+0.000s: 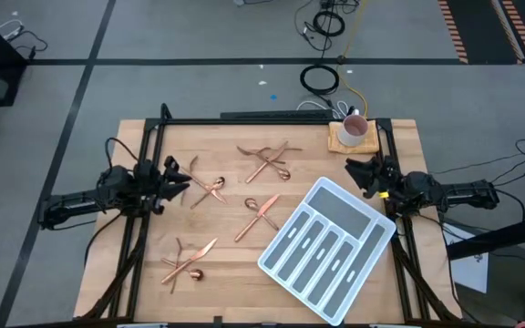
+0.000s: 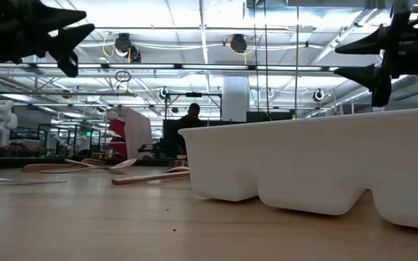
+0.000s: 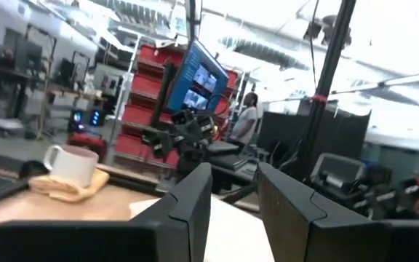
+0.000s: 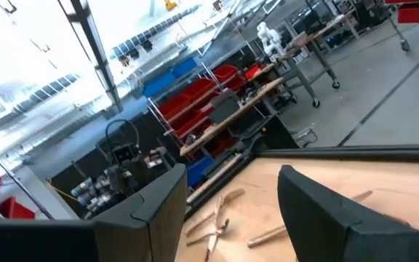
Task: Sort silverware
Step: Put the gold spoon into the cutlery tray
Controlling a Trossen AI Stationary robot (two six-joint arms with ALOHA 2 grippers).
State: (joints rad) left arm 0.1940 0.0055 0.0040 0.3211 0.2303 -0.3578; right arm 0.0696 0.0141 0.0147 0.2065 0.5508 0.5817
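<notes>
Copper silverware lies on the wooden table in several small crossed heaps: far middle (image 1: 267, 157), left of centre (image 1: 210, 189), centre (image 1: 261, 211) and near left (image 1: 190, 262). The grey-white divided tray (image 1: 326, 241) rests flat at the near right, turned askew. My left gripper (image 1: 179, 178) hovers open above the table's left side, pointing toward the right edge, with nothing between its fingers (image 3: 195, 200). My right gripper (image 1: 358, 173) hovers open above the right side, just beyond the tray's far corner, pointing left, also with nothing in it (image 4: 231, 204). In the low view both hang well above the table.
A white mug (image 1: 354, 130) on a tan cloth stands at the far right corner, close behind my right gripper. Black frame rails run along the table's left (image 1: 139, 219) and right (image 1: 404, 246) sides. Bare wood lies between the heaps and along the near edge.
</notes>
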